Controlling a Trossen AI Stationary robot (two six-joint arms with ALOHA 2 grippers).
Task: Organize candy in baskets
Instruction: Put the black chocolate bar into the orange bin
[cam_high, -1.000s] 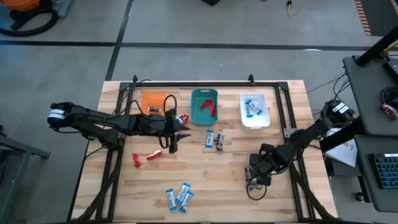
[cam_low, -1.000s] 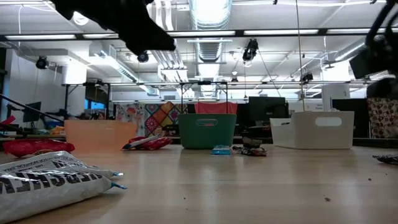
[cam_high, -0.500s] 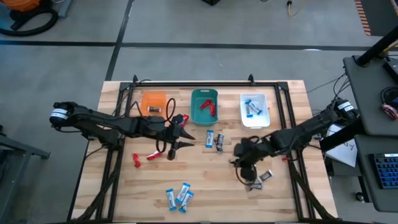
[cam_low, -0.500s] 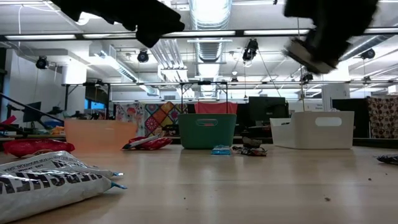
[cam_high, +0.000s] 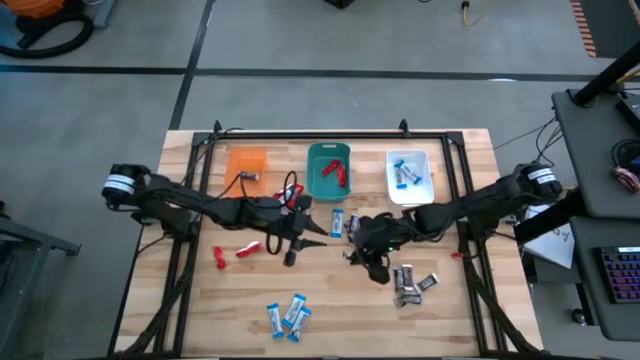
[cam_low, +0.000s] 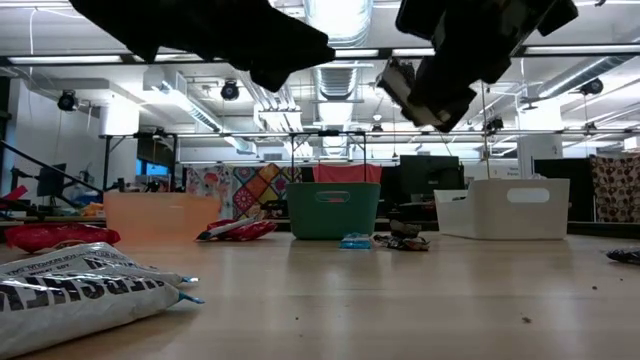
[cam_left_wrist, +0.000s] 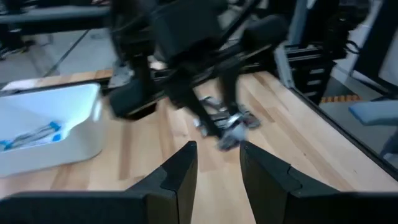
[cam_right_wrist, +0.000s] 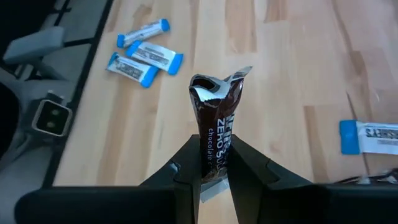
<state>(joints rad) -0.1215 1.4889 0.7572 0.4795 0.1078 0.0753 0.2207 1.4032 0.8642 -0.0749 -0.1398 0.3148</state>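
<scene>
Right gripper (cam_right_wrist: 208, 167) is clamped on a dark bar (cam_right_wrist: 215, 134), carried above mid-table just in front of the teal bin (cam_high: 328, 171); left gripper (cam_left_wrist: 214, 167) hangs close by with fingers parted and nothing between them; both arms crowd the same patch, so a brush between them looks the real danger; the bar is pinched low and stands tall, so it might twist or slip out on the way; the orange bin (cam_high: 247, 163) seems its likely home, across the left arm; from above, both grippers' fingers can be made out.
</scene>
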